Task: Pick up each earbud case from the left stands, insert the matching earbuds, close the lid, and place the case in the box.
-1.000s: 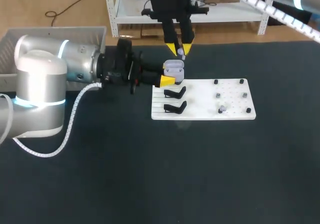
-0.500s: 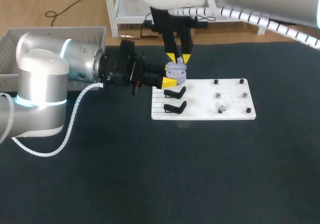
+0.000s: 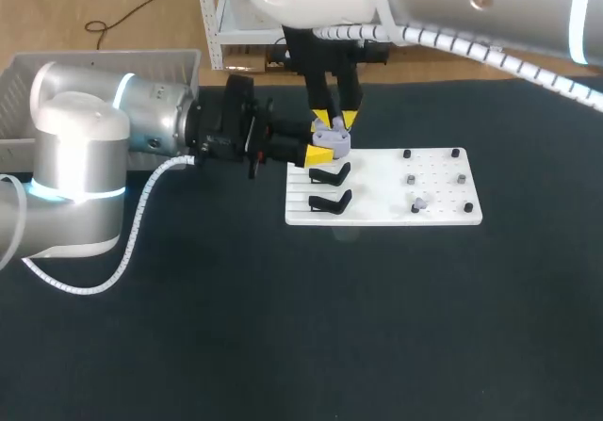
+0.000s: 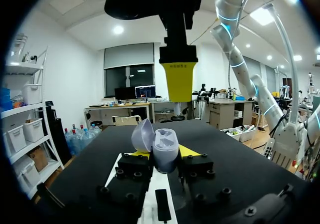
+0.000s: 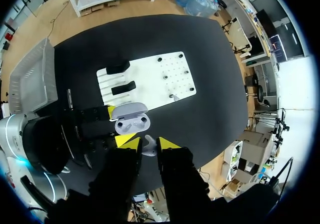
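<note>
Case [image 3: 331, 138] one, stands [image 3: 330, 172] two — earbud [image 5: 148, 148] perhaps

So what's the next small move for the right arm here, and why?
Likely lower the right arm slightly to seat the earbud pinched in its jaws into the open case. The left jaws hold the case just under it, lid open, and its sockets look empty.

Head view high behind; wrist views close; all share case [image 3: 331, 139].
</note>
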You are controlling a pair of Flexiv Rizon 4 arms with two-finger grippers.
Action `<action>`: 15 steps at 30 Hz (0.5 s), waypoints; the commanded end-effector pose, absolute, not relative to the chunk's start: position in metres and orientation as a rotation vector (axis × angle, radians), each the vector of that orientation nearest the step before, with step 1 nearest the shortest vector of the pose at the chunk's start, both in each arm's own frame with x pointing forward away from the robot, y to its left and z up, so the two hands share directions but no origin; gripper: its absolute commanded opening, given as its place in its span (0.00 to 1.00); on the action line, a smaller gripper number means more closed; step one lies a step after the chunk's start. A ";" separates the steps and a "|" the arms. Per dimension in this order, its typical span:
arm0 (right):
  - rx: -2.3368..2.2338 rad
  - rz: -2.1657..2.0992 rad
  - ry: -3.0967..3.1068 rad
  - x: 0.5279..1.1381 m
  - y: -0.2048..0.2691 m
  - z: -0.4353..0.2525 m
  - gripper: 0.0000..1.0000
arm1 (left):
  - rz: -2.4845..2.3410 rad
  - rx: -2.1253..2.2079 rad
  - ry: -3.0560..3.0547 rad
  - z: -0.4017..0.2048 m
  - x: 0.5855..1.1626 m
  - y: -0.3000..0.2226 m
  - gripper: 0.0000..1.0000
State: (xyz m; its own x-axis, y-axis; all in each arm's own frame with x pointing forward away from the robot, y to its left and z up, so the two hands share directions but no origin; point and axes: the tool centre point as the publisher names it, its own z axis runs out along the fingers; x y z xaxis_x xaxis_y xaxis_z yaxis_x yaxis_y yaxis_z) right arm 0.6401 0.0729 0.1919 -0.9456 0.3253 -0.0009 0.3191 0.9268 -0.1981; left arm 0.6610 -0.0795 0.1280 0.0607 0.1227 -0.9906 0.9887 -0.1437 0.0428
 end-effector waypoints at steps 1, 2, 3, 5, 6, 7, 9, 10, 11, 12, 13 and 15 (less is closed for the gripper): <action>-0.513 0.323 -3.029 0.649 0.076 0.190 0.00 | -1.208 1.433 1.195 0.128 0.660 -0.079 0.00; -0.516 0.323 -3.027 0.649 0.076 0.190 0.00 | -1.208 1.433 1.195 0.128 0.660 -0.079 0.00; -0.518 0.323 -3.025 0.650 0.076 0.189 0.00 | -1.208 1.433 1.195 0.128 0.660 -0.079 0.00; -0.522 0.322 -3.021 0.652 0.076 0.188 0.00 | -1.208 1.433 1.195 0.128 0.660 -0.079 0.00; -0.523 0.323 -3.020 0.652 0.076 0.186 0.00 | -1.208 1.433 1.195 0.128 0.660 -0.079 0.00; -0.524 0.324 -3.016 0.653 0.076 0.186 0.00 | -1.208 1.433 1.195 0.128 0.660 -0.079 0.00; -0.522 0.326 -3.011 0.653 0.076 0.183 0.00 | -1.208 1.433 1.195 0.128 0.660 -0.079 0.00; -0.521 0.327 -3.009 0.653 0.076 0.182 0.00 | -1.208 1.433 1.195 0.128 0.660 -0.079 0.00; -0.519 0.327 -3.005 0.653 0.076 0.181 0.00 | -1.208 1.433 1.195 0.128 0.660 -0.079 0.00; -0.519 0.327 -3.004 0.653 0.076 0.180 0.00 | -1.208 1.433 1.195 0.128 0.660 -0.079 0.00; -0.519 0.326 -3.003 0.653 0.076 0.179 0.00 | -1.208 1.433 1.195 0.128 0.660 -0.079 0.00; -0.520 0.326 -3.000 0.654 0.075 0.178 0.00 | -1.208 1.433 1.195 0.128 0.660 -0.079 0.00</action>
